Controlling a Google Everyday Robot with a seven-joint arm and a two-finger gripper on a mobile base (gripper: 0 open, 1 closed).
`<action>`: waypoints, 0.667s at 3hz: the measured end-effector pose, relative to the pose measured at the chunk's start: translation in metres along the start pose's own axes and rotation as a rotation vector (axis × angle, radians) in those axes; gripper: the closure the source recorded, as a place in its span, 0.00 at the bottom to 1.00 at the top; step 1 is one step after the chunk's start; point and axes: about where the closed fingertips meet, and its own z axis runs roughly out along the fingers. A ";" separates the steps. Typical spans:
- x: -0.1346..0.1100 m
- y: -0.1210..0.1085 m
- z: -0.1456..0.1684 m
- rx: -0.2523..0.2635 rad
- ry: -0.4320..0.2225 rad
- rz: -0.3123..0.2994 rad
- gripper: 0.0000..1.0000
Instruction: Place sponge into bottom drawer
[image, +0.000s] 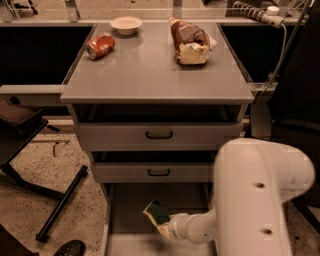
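White arm (200, 227) is hanging its 2-finger gripper (166, 228) low over the wide, shallow grey bottom drawer (129, 210), which is standing open under 2 upper drawers (159, 134). Gripper is clamping 1 small green-topped yellow sponge (156, 214), tilted, over the drawer floor.

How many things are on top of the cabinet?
3: red can front left, white bowl at back, bread bag right. The gripper holds the sponge over the bottom drawer.

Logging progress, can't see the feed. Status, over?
Gripper shut on sponge, low inside open bottom drawer. Sponge tilted, not yet released. Nothing in the way.
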 end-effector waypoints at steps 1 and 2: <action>0.057 -0.026 0.045 0.078 0.142 0.020 1.00; 0.095 -0.039 0.073 0.116 0.220 0.040 1.00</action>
